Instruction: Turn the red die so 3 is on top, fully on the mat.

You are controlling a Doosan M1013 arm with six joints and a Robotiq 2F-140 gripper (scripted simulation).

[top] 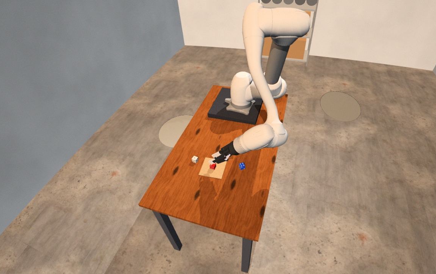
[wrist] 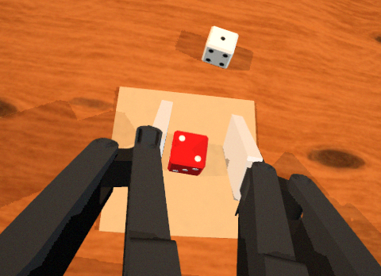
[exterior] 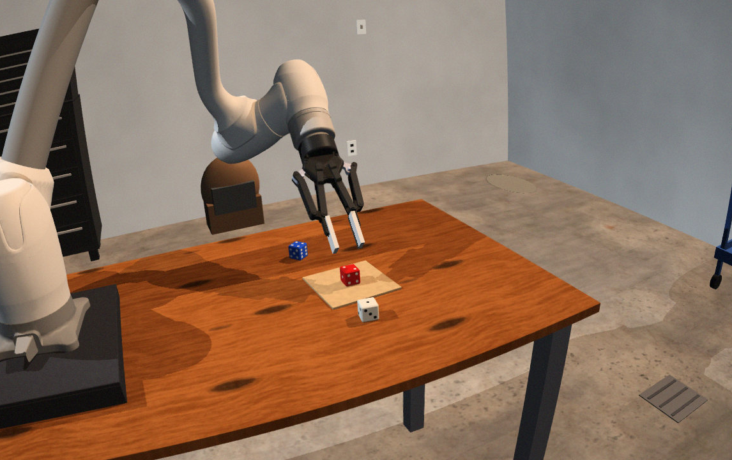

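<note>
The red die [wrist: 187,152] lies flat on the tan mat, showing two pips on top in the wrist view. It also shows in the exterior and top views [exterior: 349,274] [top: 212,166]. My gripper [exterior: 345,237] hangs tilted above the mat's far edge, a short way above the die and clear of it. Its fingers stand partly open, a little wider than the die, with nothing between them. The mat [exterior: 353,285] lies flat on the table.
A white die [exterior: 367,309] [wrist: 221,47] lies on the table just off the mat, one pip up. A blue die [exterior: 297,250] [top: 242,166] lies on the table on the mat's other side. The arm's base plate [exterior: 37,354] stands at the table's end.
</note>
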